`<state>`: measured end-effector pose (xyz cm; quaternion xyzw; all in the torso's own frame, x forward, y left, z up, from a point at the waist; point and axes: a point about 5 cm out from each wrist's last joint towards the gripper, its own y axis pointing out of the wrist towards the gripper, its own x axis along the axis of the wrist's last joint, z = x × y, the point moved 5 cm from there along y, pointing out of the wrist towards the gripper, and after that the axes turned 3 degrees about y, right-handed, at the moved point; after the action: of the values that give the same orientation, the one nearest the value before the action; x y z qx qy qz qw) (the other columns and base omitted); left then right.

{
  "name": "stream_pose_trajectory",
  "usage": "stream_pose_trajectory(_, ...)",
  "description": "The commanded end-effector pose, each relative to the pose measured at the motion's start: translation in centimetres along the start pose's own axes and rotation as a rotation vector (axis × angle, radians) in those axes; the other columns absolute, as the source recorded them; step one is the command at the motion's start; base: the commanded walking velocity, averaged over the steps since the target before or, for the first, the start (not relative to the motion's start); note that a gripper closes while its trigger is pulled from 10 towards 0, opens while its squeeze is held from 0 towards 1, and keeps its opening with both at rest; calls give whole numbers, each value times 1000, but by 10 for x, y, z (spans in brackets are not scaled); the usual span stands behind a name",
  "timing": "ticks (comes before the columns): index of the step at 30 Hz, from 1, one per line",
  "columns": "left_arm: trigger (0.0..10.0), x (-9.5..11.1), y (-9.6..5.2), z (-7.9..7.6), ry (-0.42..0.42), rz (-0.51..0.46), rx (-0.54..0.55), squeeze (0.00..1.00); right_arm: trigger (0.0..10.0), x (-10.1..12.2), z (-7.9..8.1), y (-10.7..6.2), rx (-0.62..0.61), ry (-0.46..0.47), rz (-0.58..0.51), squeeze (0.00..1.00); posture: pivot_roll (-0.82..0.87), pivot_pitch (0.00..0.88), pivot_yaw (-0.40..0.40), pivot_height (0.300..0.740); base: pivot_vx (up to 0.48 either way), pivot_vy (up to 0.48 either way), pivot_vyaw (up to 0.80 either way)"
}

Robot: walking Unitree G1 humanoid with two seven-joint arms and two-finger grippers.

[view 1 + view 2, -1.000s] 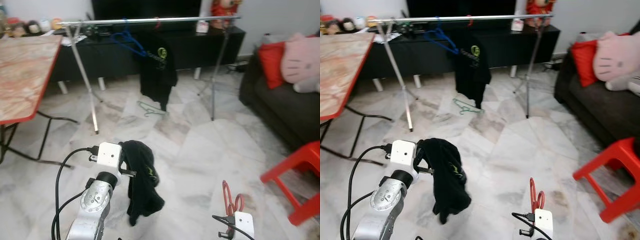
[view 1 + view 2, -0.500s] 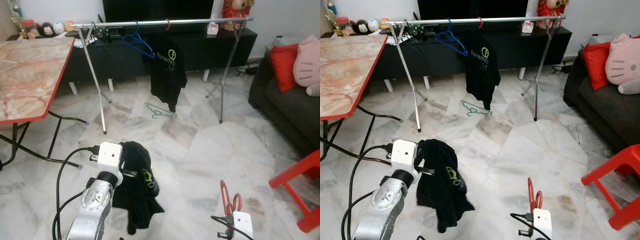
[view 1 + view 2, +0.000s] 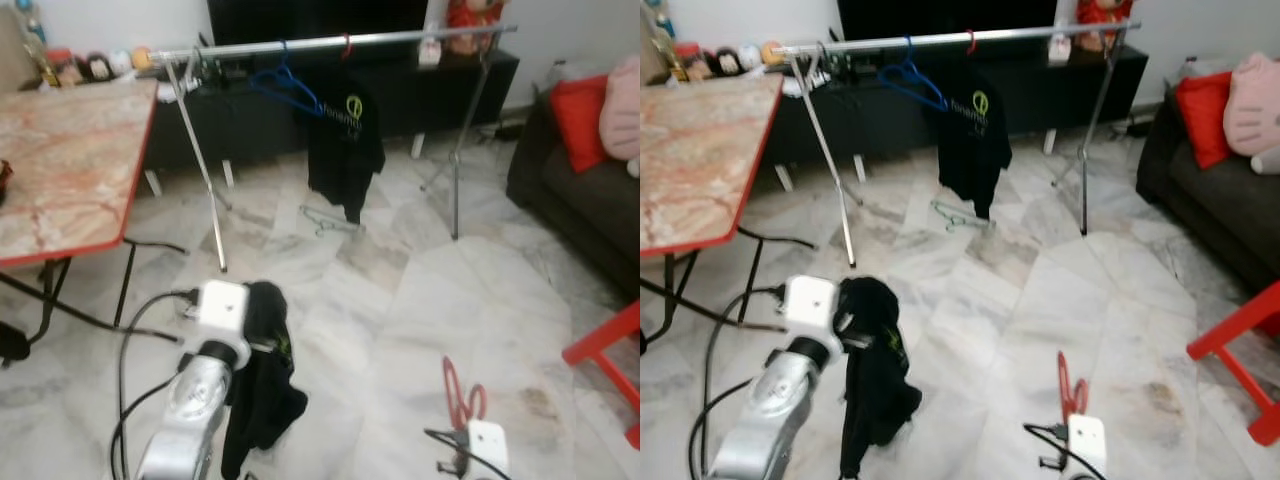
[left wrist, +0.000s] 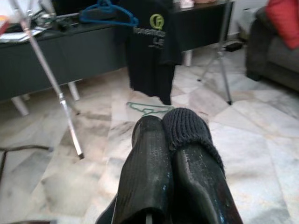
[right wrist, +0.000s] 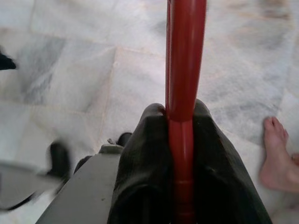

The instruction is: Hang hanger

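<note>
A rack point(image 3: 330, 42) is seen across the marble floor point(image 3: 420, 290), a black shirt point(image 3: 345, 150) and blue hanger point(image 3: 285, 88) hung on its rail. A second black shirt point(image 3: 262, 390) is pinched in the left gripper point(image 4: 170, 140), jaws pressed together on the cloth. The red hanger point(image 5: 184, 70) is clamped upright between the jaws of the right gripper point(image 5: 180, 114), well above the floor. A bare foot point(image 5: 278, 154) is glimpsed beside it.

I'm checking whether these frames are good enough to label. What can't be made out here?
- Red hanger: the right wrist view's edge cuts off its hook.
- Print on the hung black shirt: blurred and too small in the eye views.
- Black garment in the left gripper: bunched, so its shape is unclear.
</note>
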<state>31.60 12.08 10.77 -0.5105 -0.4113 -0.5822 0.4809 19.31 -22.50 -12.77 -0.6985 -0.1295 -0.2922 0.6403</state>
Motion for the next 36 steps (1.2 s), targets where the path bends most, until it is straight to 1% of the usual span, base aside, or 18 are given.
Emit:
stream_pose_trajectory(1,10000,10,2,6,21,-32,13,0,10000,4,8,1,18,-12,-5,0,-4,0,-27,740,0,480,0)
stream_pose_trajectory(4,10000,10,3,6,21,-30,12,0,10000,5,9,1,28,-19,-10,0,-2,0,-30,740,0,480,0)
stream_pose_trajectory(8,10000,9,3,4,22,-28,10,0,10000,6,8,1,27,-8,-12,0,-6,0,-30,740,0,480,800)
stream_pose_trajectory(11,10000,8,3,3,30,-26,5,0,10000,5,8,1,19,29,-13,0,-6,0,-30,740,0,386,0)
stream_pose_trajectory(14,10000,9,4,3,28,-26,6,0,10000,6,7,1,18,8,-15,0,-3,0,-35,740,0,372,0)
stream_pose_trajectory(36,10000,8,4,3,21,-23,12,0,10000,7,8,1,32,-12,-9,0,-2,0,-40,740,0,371,0)
